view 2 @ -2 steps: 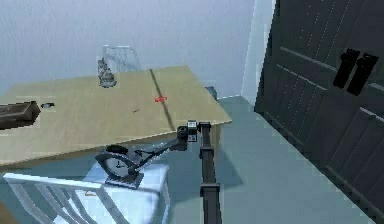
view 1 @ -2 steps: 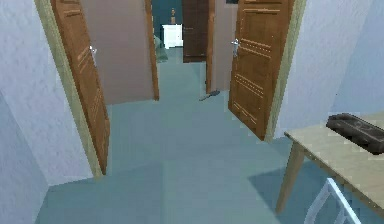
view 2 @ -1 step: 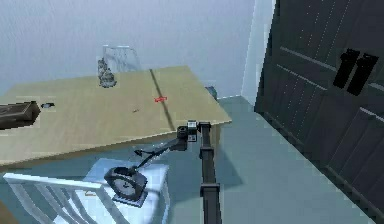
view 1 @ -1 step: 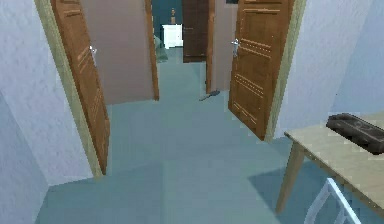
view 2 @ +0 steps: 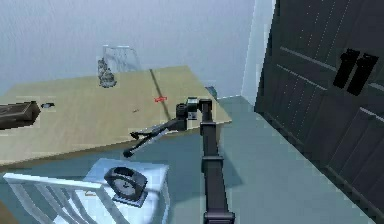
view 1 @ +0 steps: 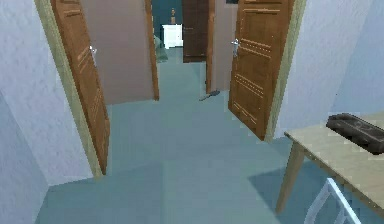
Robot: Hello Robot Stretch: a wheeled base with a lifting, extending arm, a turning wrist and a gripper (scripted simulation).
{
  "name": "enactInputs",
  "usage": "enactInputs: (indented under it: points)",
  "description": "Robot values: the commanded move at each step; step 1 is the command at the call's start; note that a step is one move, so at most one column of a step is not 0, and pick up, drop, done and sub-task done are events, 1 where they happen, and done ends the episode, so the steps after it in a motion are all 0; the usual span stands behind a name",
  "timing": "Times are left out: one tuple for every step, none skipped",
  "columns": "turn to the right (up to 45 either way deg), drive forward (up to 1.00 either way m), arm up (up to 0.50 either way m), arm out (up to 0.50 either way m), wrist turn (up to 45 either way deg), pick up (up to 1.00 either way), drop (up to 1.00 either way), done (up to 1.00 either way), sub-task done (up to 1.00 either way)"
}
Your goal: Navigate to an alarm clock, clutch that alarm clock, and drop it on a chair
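While end effector [view 2: 133,151] hangs at the table [view 2: 90,110] edge, round alarm clock [view 2: 127,184] lies on the white chair [view 2: 45,188] seat just below.
End effector holds nothing. Drop looks done; best move: lift straight up, then pull arm [view 2: 209,160] in, clear of alarm clock and chair back.

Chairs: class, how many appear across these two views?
1. The white chair stands beside the table at the arm side view's bottom left; part of it also shows at the forward view's bottom right. Others may be hidden.
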Motion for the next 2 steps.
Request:
enactInputs:
  points:
    - [0.0, 0.00, 0.00, -0.08, 0.0, 0.00, 0.00, 0.00, 0.00]
    - [0.0, 0.00, 0.00, 0.00, 0.0, 0.00, 0.00, 1.00, 0.00]
